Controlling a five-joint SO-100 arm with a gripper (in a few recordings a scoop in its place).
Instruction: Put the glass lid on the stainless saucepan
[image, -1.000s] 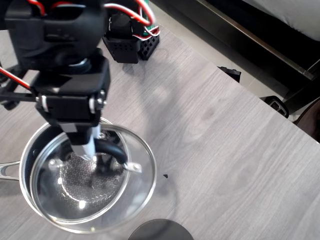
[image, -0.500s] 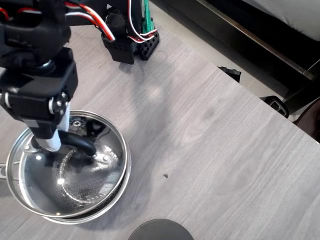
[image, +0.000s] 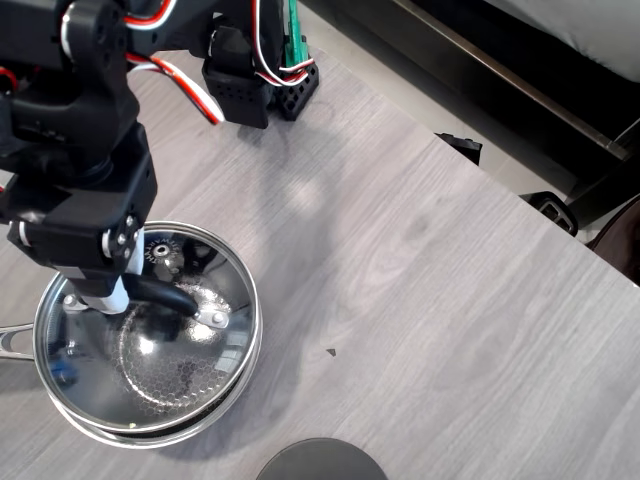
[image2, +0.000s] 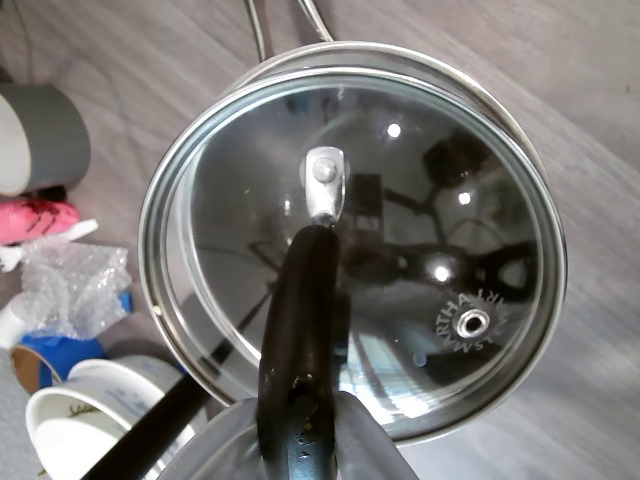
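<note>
One glass lid (image: 150, 335) sits on one stainless saucepan (image: 240, 385) at the surface's (image: 420, 260) 8 o'clock in the overhead view, fingers (image2: 300, 440) clamped on its black handle (image2: 300, 330). The wrist view adds a steam vent (image2: 471, 322) at 4 o'clock and clutter (image2: 60, 290) at 9 o'clock

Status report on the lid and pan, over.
Gripper shut on glass lid handle. Lid over stainless saucepan, slightly off-centre. Nothing in the way.
</note>
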